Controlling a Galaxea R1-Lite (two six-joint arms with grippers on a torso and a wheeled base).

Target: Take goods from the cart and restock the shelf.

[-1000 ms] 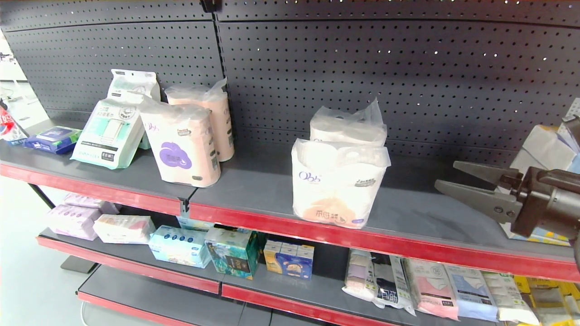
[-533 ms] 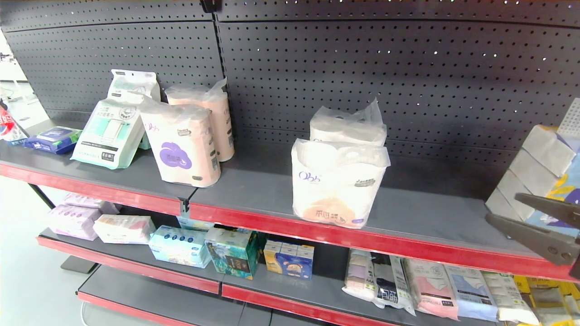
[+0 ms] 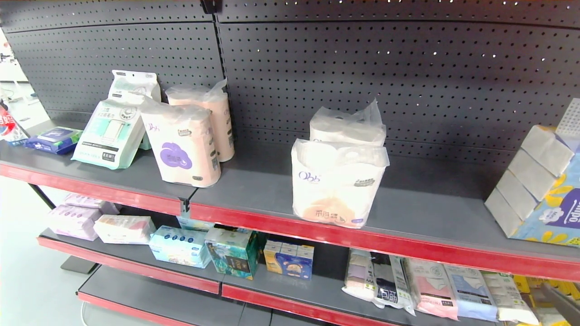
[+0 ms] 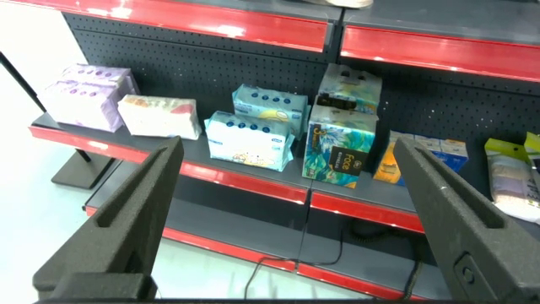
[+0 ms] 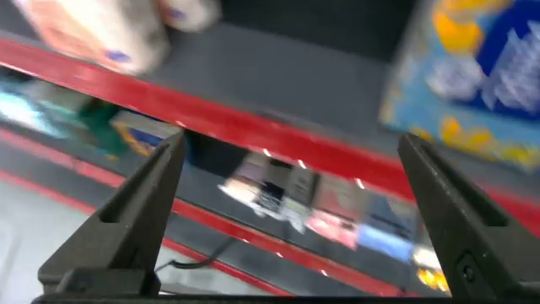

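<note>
A blue-and-yellow tissue pack (image 3: 543,190) leans at the right end of the upper shelf (image 3: 408,246); it also fills a corner of the right wrist view (image 5: 481,76). My right gripper (image 5: 291,211) is open and empty, hanging in front of and slightly below that shelf's red edge, apart from the pack. A dark finger (image 3: 562,302) of it pokes in at the head view's bottom right corner. My left gripper (image 4: 287,211) is open with nothing in it, facing the lower shelf (image 4: 211,169).
Two white toilet-roll packs (image 3: 337,185) stand mid-shelf, with pink roll packs (image 3: 183,145) and a green-white pouch (image 3: 111,133) further left. The lower shelf holds tissue boxes (image 3: 233,251) and flat packets (image 3: 430,283). Bare shelf lies between the white rolls and the tissue pack.
My right gripper has drawn back from the upper shelf, down and to the right, nearly out of the head view. The tissue pack stays on the shelf.
</note>
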